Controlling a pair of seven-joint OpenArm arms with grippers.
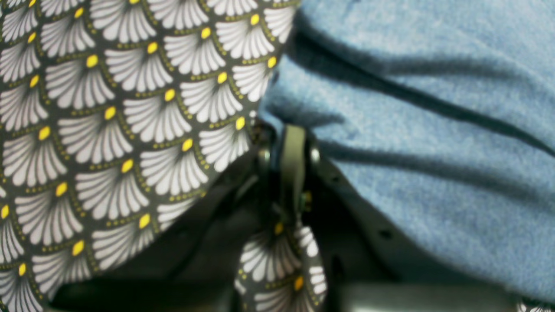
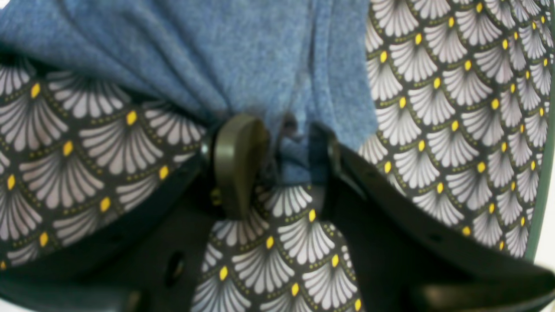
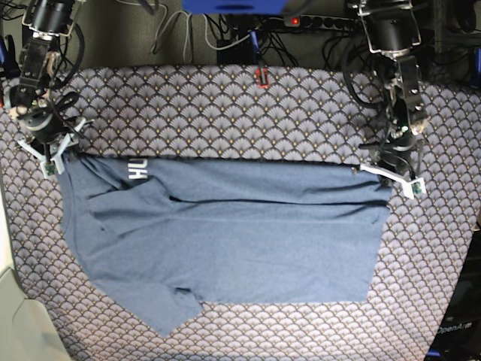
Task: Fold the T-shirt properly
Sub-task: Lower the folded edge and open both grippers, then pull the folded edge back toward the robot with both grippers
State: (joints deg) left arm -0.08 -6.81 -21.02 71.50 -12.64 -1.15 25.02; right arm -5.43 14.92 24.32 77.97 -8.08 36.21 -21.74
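Observation:
The slate-blue T-shirt (image 3: 225,241) lies flat across the fan-scale tablecloth (image 3: 225,105), folded lengthwise, with white lettering (image 3: 139,171) near its upper left corner. My right gripper (image 3: 52,154) sits at that upper left corner. In the right wrist view it (image 2: 279,143) is closing on a bunch of T-shirt (image 2: 238,52) cloth. At the upper right corner is my left gripper (image 3: 391,171). In the left wrist view its jaws (image 1: 290,138) are pressed together at the T-shirt's (image 1: 433,130) edge, with cloth draped over one finger.
A small red object (image 3: 263,77) lies at the far edge of the tablecloth. Cables and a power strip (image 3: 301,19) run behind the table. The table's edge shows at the lower left (image 3: 11,301).

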